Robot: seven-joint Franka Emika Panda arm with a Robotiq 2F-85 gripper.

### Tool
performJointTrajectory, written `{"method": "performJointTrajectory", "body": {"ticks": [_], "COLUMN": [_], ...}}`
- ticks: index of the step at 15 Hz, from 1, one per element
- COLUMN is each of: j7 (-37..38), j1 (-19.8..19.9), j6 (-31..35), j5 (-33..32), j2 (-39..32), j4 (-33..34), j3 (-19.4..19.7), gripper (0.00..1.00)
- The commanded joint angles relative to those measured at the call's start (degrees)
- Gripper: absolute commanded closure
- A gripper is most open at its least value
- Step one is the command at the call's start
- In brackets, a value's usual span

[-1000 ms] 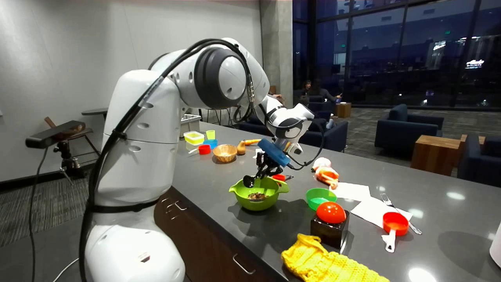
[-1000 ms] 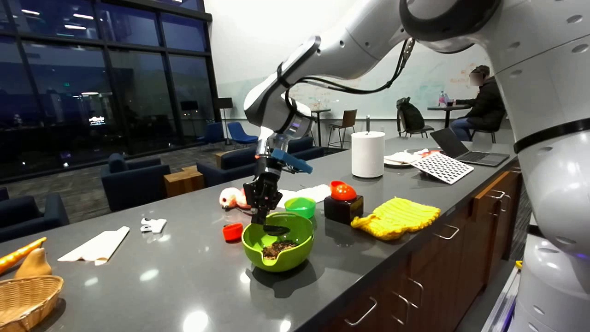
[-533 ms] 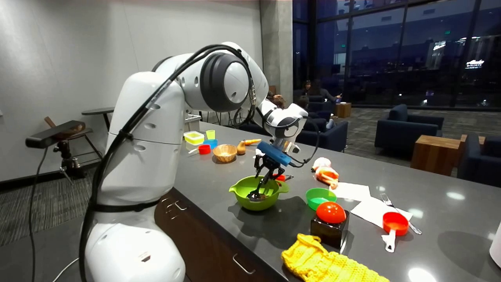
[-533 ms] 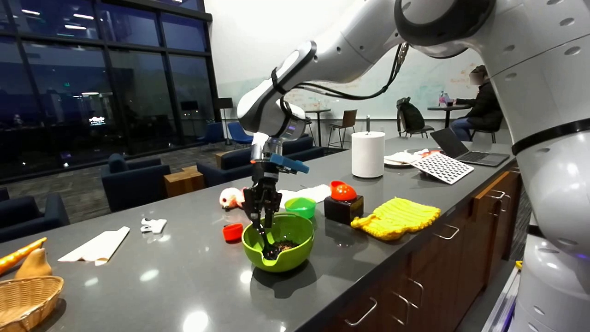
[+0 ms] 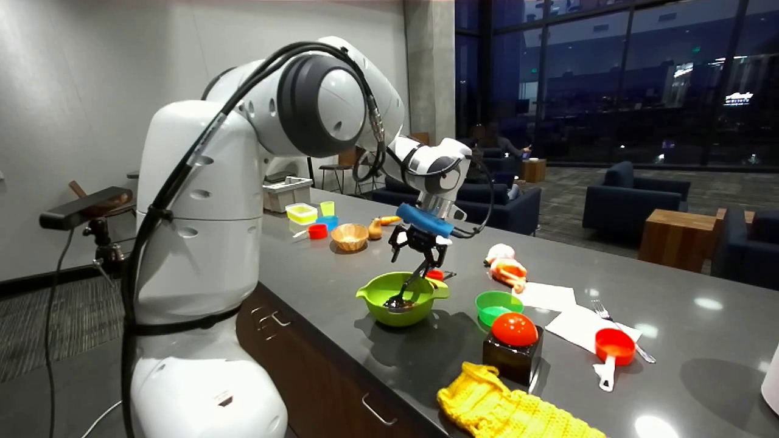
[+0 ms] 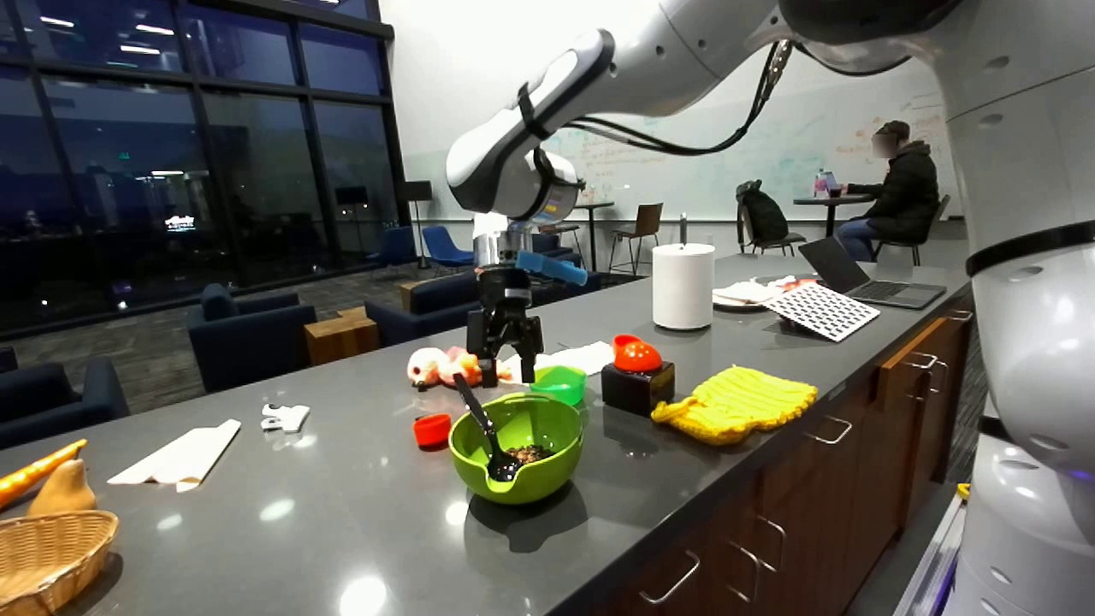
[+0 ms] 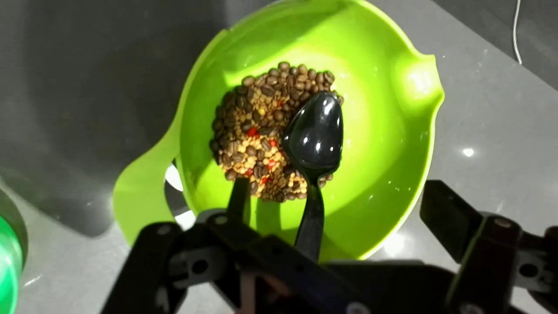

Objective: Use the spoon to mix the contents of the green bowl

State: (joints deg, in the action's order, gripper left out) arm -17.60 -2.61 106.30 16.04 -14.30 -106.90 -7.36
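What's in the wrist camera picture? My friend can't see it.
A black spoon rests in a green bowl, seen from above, lying partly over brown beans mixed with yellow and red bits. An open black tool shows along the bottom.

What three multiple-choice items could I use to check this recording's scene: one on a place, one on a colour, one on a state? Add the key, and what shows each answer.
1. Where is the head of the spoon relative to the green bowl?
A) Underneath it
B) Inside it
C) Beside it

2. What colour is the knitted cloth?
A) Blue
B) White
C) Yellow

3. What state is the tool in?
A) Open
B) Shut on nothing
C) Shut on the spoon

Key:
1: B, since the wrist view looks straight down on the head inside the green bowl.
2: C, since both exterior views show it bright yellow.
3: A, since its jaws stand wide apart in all three views.
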Motion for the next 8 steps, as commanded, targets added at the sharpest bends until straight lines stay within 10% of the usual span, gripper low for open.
{"method": "performJointTrajectory", "body": {"ticks": [1,8], "j7": [0.29,0.98], "j1": [0.50,-0.07], "j6": [-8.65,-8.51], "j5": [-1.06,-0.93], "j2": [4.80,2.48], "j4": [-1.89,-0.27], "j3": [0.79,1.10], "gripper": [0.00,0.00]}}
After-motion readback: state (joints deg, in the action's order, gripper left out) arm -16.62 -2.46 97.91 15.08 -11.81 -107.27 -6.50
